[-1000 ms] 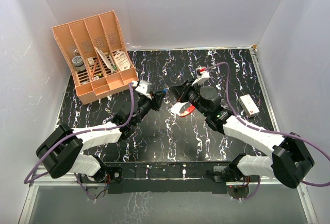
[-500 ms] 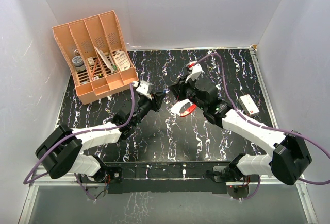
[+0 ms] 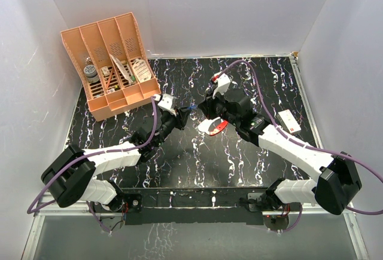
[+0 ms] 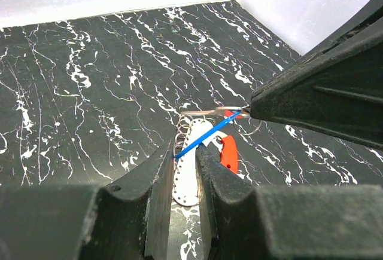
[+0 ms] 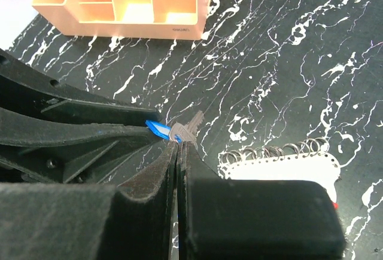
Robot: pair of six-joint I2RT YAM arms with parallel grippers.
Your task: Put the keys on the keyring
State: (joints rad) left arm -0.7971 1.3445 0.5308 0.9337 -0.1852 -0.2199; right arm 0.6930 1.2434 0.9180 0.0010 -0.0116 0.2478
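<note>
**Table** (image 3: 197, 164): black, white marble veining.
**Organizer** (image 3: 111, 63), 10 o'clock: peach-orange, perforated walls.
**Key** (image 5: 179, 130): silver head and blade, beside a bright blue piece.
**Keyring** (image 3: 216, 127): red and pale silver.
**Box** (image 3: 289, 122), 3 o'clock: white, red mark.
**Cables** (image 3: 154, 116): purple.
**Walls** (image 3: 197, 9): plain white.

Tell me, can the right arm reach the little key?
Yes. The right gripper is shut on the key, and nothing lies between them.

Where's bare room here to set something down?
Bare table: the front middle between the left arm and right arm, and the left strip in front of the orange organizer. Crowded: the centre, where left gripper and right gripper meet at the key.
</note>
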